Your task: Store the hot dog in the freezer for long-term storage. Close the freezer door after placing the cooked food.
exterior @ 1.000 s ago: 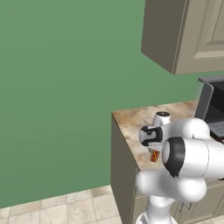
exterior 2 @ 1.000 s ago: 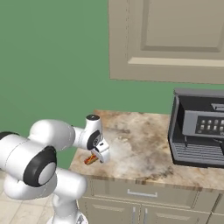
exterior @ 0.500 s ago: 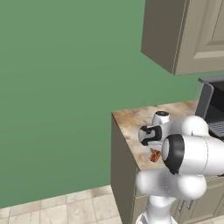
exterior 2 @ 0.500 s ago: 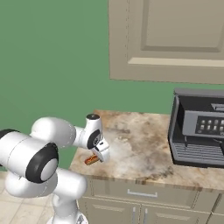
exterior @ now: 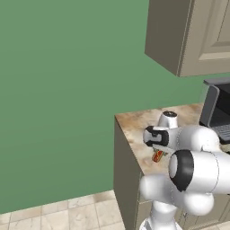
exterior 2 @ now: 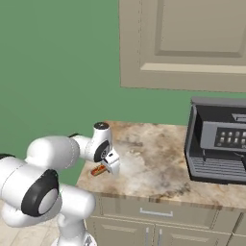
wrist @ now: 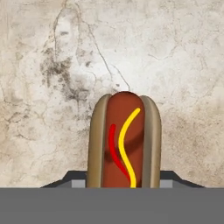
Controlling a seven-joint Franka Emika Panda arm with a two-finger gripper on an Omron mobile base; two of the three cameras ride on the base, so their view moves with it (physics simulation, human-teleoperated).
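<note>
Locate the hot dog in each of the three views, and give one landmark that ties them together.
Left base view: the hot dog is at lower right, just under the gripper, near the counter's left edge.
Right base view: hot dog at lower left, beside the gripper, near the counter's front left corner.
Hand view: hot dog at bottom centre, running up from the fingers.
Shared landmark: the marbled counter it lies on.

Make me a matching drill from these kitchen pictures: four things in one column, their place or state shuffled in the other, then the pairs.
Things
1. hot dog
2. claw
3. coffee machine
4. cabinet

Place or state
A. hangs on the green wall
B. stands at the counter's right end
C. shut on the bun
D. lies on the counter near its left edge

Pairs: 1-D, 2-C, 3-B, 4-A
</note>
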